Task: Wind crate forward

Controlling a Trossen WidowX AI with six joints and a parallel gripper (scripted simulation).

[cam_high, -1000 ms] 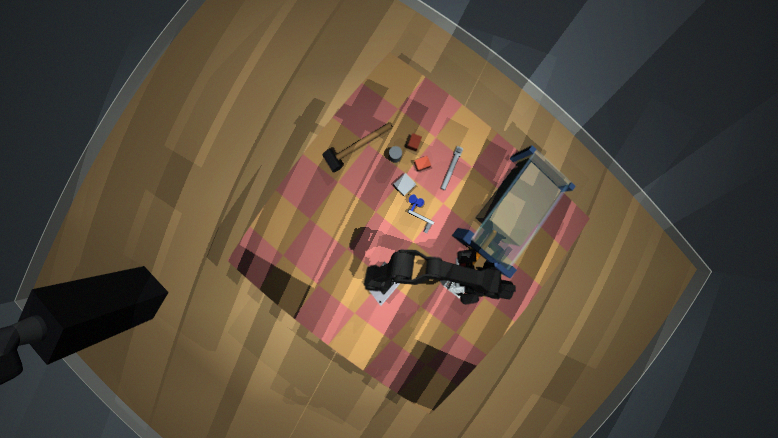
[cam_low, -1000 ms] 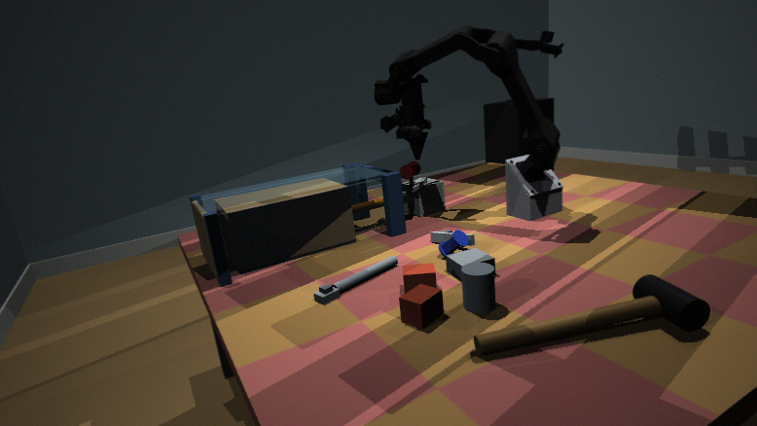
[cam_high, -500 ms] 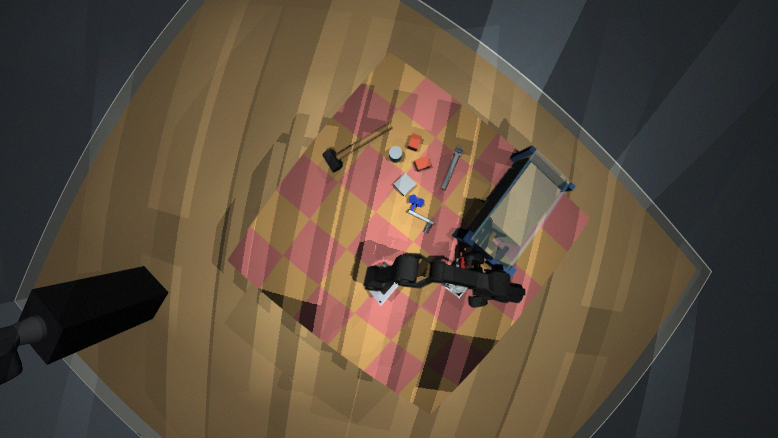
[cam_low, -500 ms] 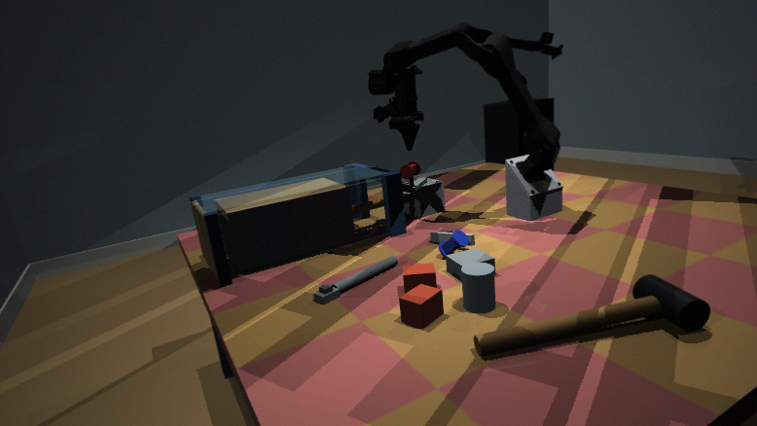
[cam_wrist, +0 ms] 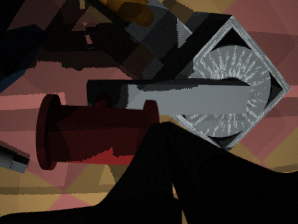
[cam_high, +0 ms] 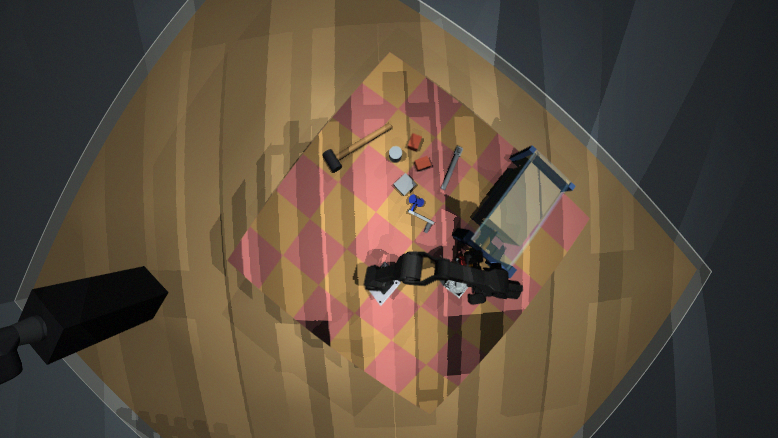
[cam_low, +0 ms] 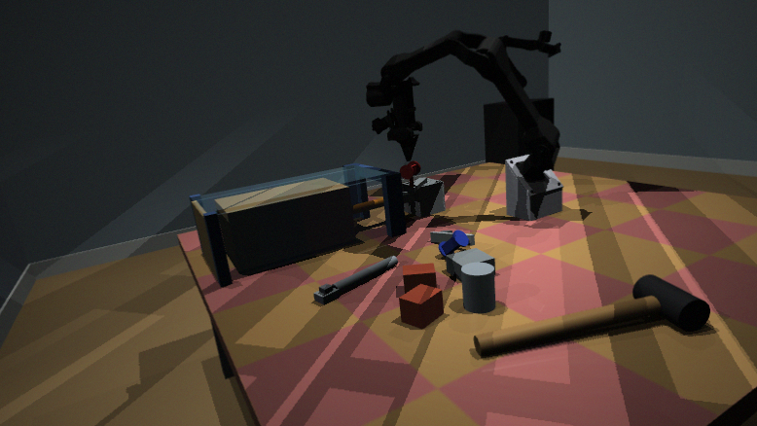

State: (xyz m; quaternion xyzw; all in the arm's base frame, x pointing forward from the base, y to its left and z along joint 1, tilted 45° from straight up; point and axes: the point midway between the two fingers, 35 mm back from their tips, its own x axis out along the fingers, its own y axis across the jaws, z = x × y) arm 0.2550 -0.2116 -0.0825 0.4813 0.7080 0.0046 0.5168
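The pale crate (cam_high: 526, 198) (cam_low: 285, 227) sits flat inside the clear-panelled cubby. A gap shows between its front and the blue steel frame (cam_low: 398, 203) at the mouth. An orange strap (cam_low: 369, 204) (cam_wrist: 137, 14) runs from the crate toward the grey winch (cam_low: 431, 198) (cam_wrist: 281, 89). The handle's grey arm (cam_wrist: 195, 98) lies over the winch top, with its red grip (cam_low: 410, 169) (cam_wrist: 95, 132) out to one side. My gripper (cam_low: 409, 159) (cam_wrist: 160, 132) is shut and empty, its tips at the end of the red grip. Whether they touch is unclear.
A blue-knobbed crank (cam_high: 415, 201) (cam_low: 455, 242), grey bar tool (cam_high: 451, 169) (cam_low: 357, 279), grey block (cam_high: 404, 184), grey cylinder (cam_high: 395, 153) (cam_low: 479, 288), two red blocks (cam_high: 414, 142) (cam_high: 423, 163) and a mallet (cam_high: 363, 142) (cam_low: 571, 323) lie on the bench.
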